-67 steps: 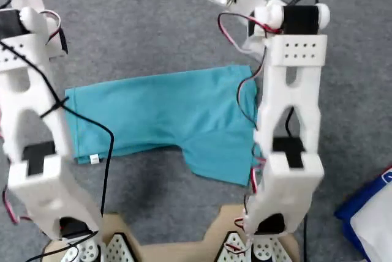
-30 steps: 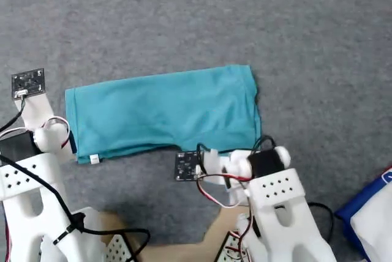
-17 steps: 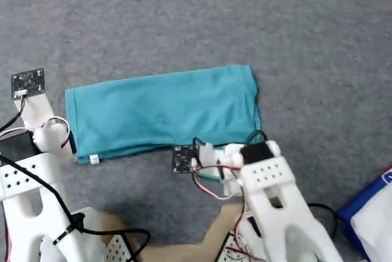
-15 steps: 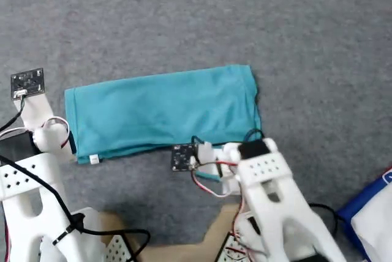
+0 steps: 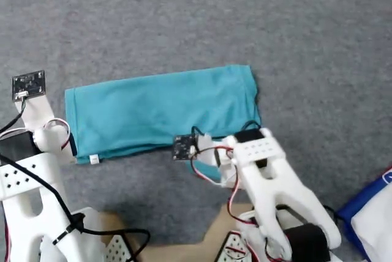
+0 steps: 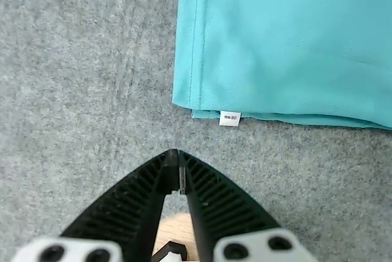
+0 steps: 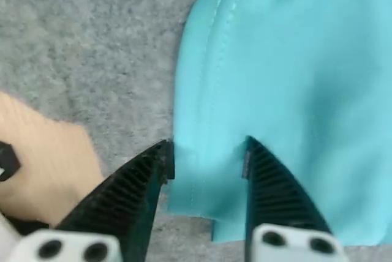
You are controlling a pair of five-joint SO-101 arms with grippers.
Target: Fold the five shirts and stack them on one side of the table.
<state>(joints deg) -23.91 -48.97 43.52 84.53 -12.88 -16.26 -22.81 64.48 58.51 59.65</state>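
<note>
1. the bench (image 5: 306, 41) is covered in fuzzy grey felt, with a blue and white thing (image 5: 370, 204) at one edge.
2. a smooth teal shirt (image 5: 159, 112) lies mid-bench, folded into a long flat strip, with a small white tag (image 6: 229, 118) at one corner.
3. the left claw (image 6: 178, 155) is pressed together over bare felt near that tag.
4. the right claw (image 7: 206, 149) is spread, straddling the shirt's stitched edge.

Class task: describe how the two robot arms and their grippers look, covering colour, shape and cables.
Both arms are blocky white plastic: the left arm and right arm have perforated plates and black motor blocks. A black cable loops off the left one; red and white wires curl at the right. The left gripper and right gripper have black, ribbed, tapering fingers on white bases.
</note>
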